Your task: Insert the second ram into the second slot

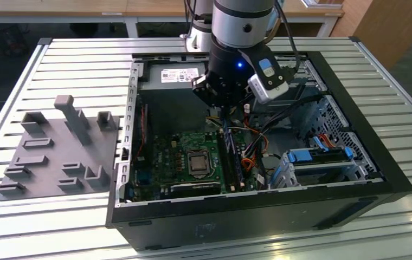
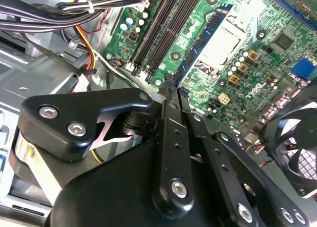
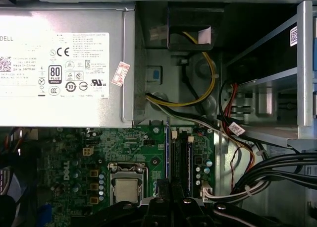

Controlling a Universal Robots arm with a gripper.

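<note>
My gripper (image 1: 223,111) hangs inside the open computer case (image 1: 351,206), above the green motherboard (image 1: 169,157). Its fingers (image 2: 171,138) are shut on the second ram (image 2: 203,38), a thin blue stick that reaches out from the fingertips. In the first wrist view the ram (image 3: 167,152) is edge-on, a blue line running along the black slots (image 3: 183,157) on their processor-socket side. The slots (image 2: 161,26) lie below it on the board, and the ram is held above them. I cannot tell which one is the second slot. The gripper (image 3: 171,199) sits at the slots' far end.
The power supply (image 3: 59,63) fills the case's back corner. Bundled black cables (image 3: 267,177) run beside the slots, with yellow and red wires nearby. A fan (image 2: 297,138) and the processor socket (image 3: 126,187) sit on the other side. A drive cage with blue tabs (image 1: 322,154) and a grey fixture (image 1: 61,146) flank the board.
</note>
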